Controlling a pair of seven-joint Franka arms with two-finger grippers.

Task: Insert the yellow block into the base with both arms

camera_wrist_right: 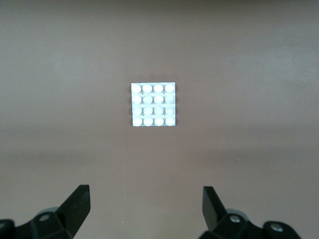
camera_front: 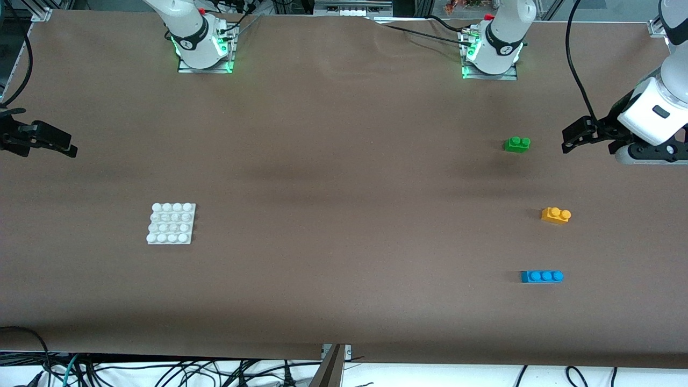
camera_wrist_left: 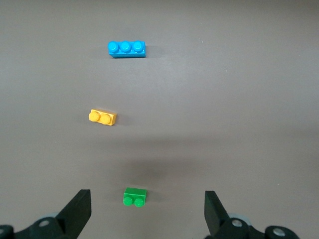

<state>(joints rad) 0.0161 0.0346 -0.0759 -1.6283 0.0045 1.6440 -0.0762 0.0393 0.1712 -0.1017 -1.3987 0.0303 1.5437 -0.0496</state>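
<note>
Front view: your yellow block (camera_front: 556,215) sits on the table (camera_front: 344,188) at the left arm's end, between the green brick (camera_front: 517,144) and the blue brick (camera_front: 542,276): nearer the camera than the green, farther than the blue. Its long axis runs along the table's length. The left gripper (camera_front: 578,135) hangs near the green brick, so that arm is much the closer one to the block. The base (camera_front: 171,223) lies well apart, at the right arm's end, with the right gripper (camera_front: 40,141) hovering at that table edge.

Left wrist view: fingers (camera_wrist_left: 77,211) spread wide, holding nothing. The green brick lies between them; the yellow block is next out along the line of bricks, slightly off centre, its long axis roughly across the finger gap. You'd likely need a wrist turn before closing.

Right wrist view: fingers (camera_wrist_right: 76,206) wide open, empty, base centred ahead.
</note>
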